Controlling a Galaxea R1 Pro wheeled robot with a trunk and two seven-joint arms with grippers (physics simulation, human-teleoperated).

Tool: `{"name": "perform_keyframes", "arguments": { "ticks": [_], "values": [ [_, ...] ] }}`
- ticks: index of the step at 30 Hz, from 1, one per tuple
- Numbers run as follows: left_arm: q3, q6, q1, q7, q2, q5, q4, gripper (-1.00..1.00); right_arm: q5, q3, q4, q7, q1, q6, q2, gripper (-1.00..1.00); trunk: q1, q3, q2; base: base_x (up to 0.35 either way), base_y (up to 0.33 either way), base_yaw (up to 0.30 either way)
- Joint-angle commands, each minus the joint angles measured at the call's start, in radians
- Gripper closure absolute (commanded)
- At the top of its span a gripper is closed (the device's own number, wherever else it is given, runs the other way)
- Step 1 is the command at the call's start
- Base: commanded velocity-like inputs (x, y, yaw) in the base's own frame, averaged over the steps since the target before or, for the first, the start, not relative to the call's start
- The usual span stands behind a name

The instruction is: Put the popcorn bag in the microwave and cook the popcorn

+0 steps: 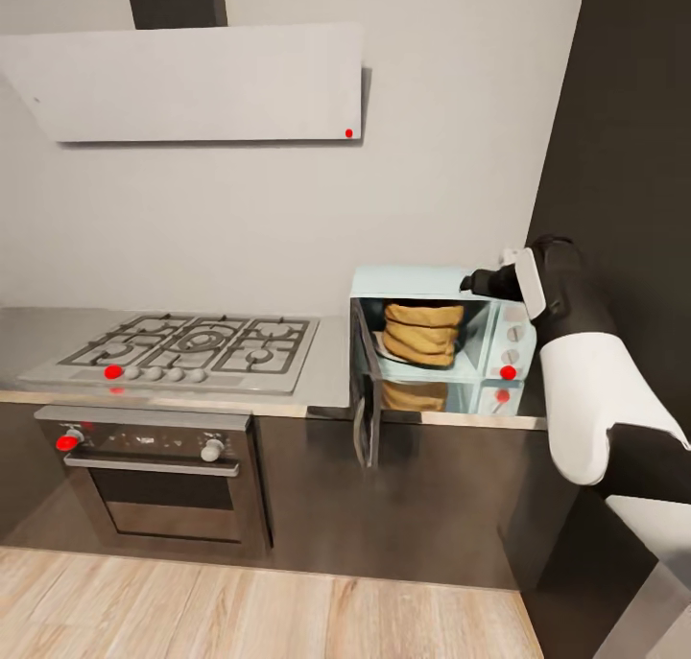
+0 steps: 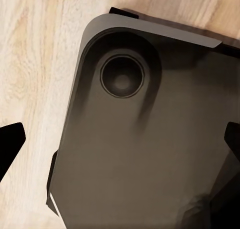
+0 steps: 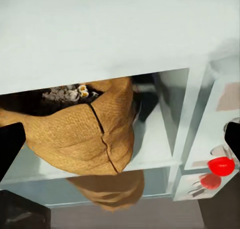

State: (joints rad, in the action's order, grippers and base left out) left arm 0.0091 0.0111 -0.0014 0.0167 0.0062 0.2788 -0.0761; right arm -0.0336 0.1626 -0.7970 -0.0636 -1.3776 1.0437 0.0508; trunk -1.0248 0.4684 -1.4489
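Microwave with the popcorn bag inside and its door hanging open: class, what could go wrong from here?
1. The microwave door stands open; heating likely cannot start until it is shut.
2. The popcorn bag sits near the front opening, so the closing door might catch it.
3. The right tool hovers at the top edge and could nudge the microwave.

White forearm shell [image 1: 585, 400], black wrist, dark rounded base [image 2: 145, 154]

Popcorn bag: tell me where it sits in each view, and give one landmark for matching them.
Head view: the popcorn bag sits inside the open microwave, right of centre.
Left wrist view: not in it; wooden floor and a dark part of the robot.
Right wrist view: the bag is centre-left, in the cavity.
Shared landmark: the microwave's red dot.
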Motion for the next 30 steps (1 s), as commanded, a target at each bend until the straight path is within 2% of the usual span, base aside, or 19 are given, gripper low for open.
{"name": "perform_keyframes", "arguments": {
  "ticks": [1,6,11,12,14,18,19,21,22,24,27,30],
  "values": [
    [0.0,0.001,0.0,0.002,0.0,0.003,-0.001,-1.0,-0.005,0.0,0.0,-0.005,0.007,0.003,0.0,-1.0,0.0,0.001,-0.001,0.0,0.0,0.0],
    [0.0,0.001,0.0,0.002,0.0,0.003,-0.001,-1.0,-0.003,-0.004,-0.009,-0.005,0.032,0.003,0.0,-1.0,0.0,0.001,-0.001,0.0,0.0,0.0],
    [-0.001,0.002,0.0,0.002,0.0,0.002,-0.001,-1.0,-0.004,-0.009,-0.013,-0.003,0.152,0.003,-0.001,-1.0,0.0,0.001,-0.001,0.0,0.0,0.0],
    [-0.001,0.002,0.0,0.002,0.0,0.002,-0.001,-1.0,-0.005,-0.01,-0.013,-0.003,0.179,0.003,-0.005,-1.0,0.0,0.001,-0.001,0.0,0.0,0.0],
    [-0.001,0.003,0.0,0.002,0.0,0.002,-0.001,-1.0,-0.005,-0.01,-0.013,-0.002,0.225,0.003,-0.032,-1.0,0.0,0.001,-0.001,0.0,0.0,0.0],
    [-0.001,0.002,0.0,0.002,0.0,0.002,-0.001,-1.0,-0.004,-0.011,-0.014,0.0,0.255,0.003,-0.062,-1.0,0.0,0.001,-0.001,0.0,0.0,0.0],
    [-0.001,0.002,0.0,0.002,0.0,0.002,-0.001,-1.0,-0.003,-0.011,-0.015,0.025,0.267,0.003,-0.065,-1.0,0.0,0.001,-0.001,0.0,0.0,0.0],
    [-0.001,0.002,0.0,0.002,0.0,0.002,-0.001,-1.0,0.002,-0.011,-0.016,0.09,0.303,-0.064,-0.067,-1.0,0.0,0.001,-0.001,0.0,0.0,0.0],
    [-0.001,0.002,0.0,0.002,0.0,0.002,-0.001,-1.0,0.006,-0.011,-0.015,0.128,0.322,-0.127,-0.066,-1.0,0.0,0.001,-0.001,0.0,0.0,0.0],
    [-0.001,0.002,0.0,0.002,0.0,0.002,-0.001,-1.0,0.008,-0.011,-0.013,0.158,0.337,-0.217,-0.067,-1.0,0.0,0.001,-0.001,0.0,0.0,0.0],
    [-0.001,0.002,0.0,0.002,0.0,0.002,-0.001,-1.0,0.012,-0.01,-0.011,0.167,0.344,-0.312,-0.066,-1.0,0.0,0.001,-0.001,0.0,0.0,0.0],
    [-0.001,0.002,0.0,0.002,0.0,0.002,-0.001,-1.0,0.015,-0.01,-0.009,0.167,0.361,-0.444,-0.066,-1.0,0.0,0.001,-0.001,0.0,0.0,0.0]
  ]
}}
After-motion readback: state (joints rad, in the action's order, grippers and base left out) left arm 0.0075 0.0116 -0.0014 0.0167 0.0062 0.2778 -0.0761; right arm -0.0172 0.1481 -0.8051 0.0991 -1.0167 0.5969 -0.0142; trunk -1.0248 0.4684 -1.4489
